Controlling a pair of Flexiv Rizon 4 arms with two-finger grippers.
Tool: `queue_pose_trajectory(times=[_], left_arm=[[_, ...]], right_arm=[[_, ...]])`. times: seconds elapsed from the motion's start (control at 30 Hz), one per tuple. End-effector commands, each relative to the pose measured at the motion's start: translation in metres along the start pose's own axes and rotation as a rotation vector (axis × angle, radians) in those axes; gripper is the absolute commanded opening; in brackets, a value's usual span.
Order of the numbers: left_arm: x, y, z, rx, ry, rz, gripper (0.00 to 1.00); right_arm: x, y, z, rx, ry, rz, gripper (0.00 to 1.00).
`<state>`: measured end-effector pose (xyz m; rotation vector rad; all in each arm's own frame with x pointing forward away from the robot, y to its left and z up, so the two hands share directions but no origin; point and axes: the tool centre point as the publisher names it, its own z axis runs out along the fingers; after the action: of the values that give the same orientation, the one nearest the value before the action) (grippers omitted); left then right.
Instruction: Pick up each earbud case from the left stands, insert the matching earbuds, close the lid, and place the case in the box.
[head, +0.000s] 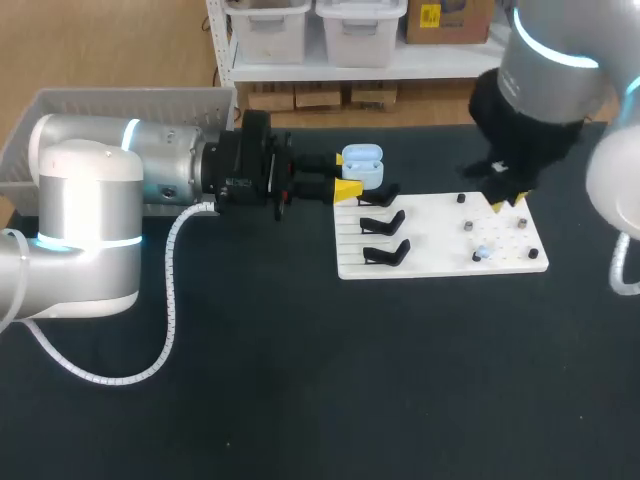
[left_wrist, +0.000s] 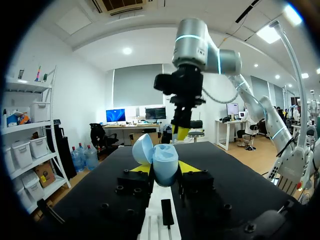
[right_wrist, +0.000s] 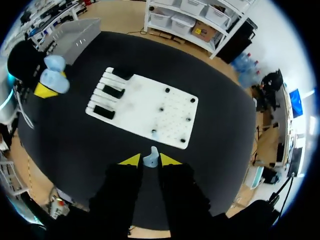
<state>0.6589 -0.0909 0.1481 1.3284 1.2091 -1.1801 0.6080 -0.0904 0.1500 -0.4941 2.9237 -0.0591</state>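
Head view: left jaws clamped on open pale-blue earbud case (head: 362, 160) beside far-left corner of white stand board (head: 430, 235), right jaws clamped on pale-blue earbud (right_wrist: 151, 159) above board; likely insertion step, so next align bud over case socket.

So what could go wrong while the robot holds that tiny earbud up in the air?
1. The earbud is pinched only at the very tips of the right gripper, so it might slip out and drop onto the table.
2. The left gripper holds the case open. An earbud that comes in crooked could miss its slot or bump the lid.
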Motion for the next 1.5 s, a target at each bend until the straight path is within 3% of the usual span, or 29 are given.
queue_pose_trajectory(times=[0.03, 0.17, 0.83, 1.13, 1.5], left_arm=[[0.001, -0.002, 0.0, -0.006, -0.003, 0.003, 0.0], [0.001, -0.002, 0.0, -0.006, -0.003, 0.003, 0.0], [0.001, -0.002, 0.0, -0.006, -0.003, 0.003, 0.0], [0.001, -0.002, 0.0, -0.006, -0.003, 0.003, 0.0], [0.003, -0.004, 0.005, -0.001, 0.005, 0.009, 0.0]], right_arm=[[-0.01, 0.03, -0.032, -0.007, 0.033, 0.089, 0.0], [-0.006, 0.052, -0.042, -0.04, -0.009, 0.162, 0.0], [-0.006, 0.052, -0.042, -0.04, -0.009, 0.162, 0.0], [-0.028, 0.073, -0.065, -0.021, 0.017, 0.37, 0.0], [-0.029, 0.09, -0.083, -0.011, 0.035, 0.587, 0.0]])
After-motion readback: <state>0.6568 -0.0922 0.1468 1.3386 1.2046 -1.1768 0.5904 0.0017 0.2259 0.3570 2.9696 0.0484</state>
